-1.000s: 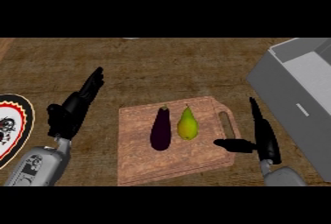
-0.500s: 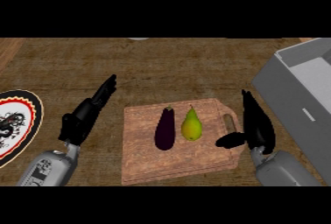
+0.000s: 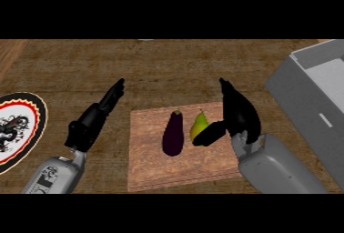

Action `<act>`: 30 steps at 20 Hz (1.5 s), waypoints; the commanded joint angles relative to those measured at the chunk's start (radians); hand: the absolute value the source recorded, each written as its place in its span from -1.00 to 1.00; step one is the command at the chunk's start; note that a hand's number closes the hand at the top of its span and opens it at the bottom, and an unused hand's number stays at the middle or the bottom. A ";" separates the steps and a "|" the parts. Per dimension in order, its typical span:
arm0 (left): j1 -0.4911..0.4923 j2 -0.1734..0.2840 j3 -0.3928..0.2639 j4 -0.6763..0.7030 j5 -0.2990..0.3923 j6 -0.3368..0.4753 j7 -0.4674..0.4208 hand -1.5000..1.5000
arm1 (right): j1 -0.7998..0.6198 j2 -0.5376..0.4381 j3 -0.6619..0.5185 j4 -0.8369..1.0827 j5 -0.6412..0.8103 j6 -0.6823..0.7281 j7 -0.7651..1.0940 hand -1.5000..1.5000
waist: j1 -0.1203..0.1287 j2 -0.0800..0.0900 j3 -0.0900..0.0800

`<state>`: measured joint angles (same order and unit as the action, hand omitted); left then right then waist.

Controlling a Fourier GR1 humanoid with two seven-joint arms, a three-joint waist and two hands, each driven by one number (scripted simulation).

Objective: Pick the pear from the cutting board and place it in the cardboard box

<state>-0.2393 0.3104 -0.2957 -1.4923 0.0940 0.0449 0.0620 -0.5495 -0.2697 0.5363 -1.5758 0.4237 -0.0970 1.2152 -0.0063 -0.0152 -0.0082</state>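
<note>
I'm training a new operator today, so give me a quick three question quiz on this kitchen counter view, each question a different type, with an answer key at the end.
1. True or false: the pear lies on the cutting board, to the right of the eggplant.
2. Multiple choice: where does the cardboard box show? A) at the left edge B) at the right edge C) on the board
3. Fill in: the hand whose thumb reaches the pear is the robot's ____ hand.

Key:
1. True.
2. B. The plate sits at the left edge.
3. Right. The right hand is open beside the pear; the left hand is open, off the board.
</note>
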 commanded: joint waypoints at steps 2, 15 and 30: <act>0.022 -0.026 -0.030 -0.031 -0.027 0.023 0.009 0.00 | -0.087 0.103 -0.067 0.027 0.006 0.086 0.271 -1.00 | -0.006 -0.001 0.004; 0.008 -0.006 0.026 0.008 -0.025 -0.009 -0.028 0.00 | -0.050 0.266 -0.081 0.205 0.128 0.078 0.272 -1.00 | 0.001 0.010 0.006; 0.016 -0.070 0.007 0.000 -0.075 -0.002 -0.011 0.00 | -0.011 0.269 -0.128 0.190 0.185 0.129 0.246 -1.00 | 0.002 0.012 0.008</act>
<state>-0.2228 0.2702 -0.2736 -1.5038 0.0523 0.0184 0.0567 -0.5638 -0.0142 0.3862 -1.3521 0.6095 0.0124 1.2239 -0.0013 -0.0028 -0.0007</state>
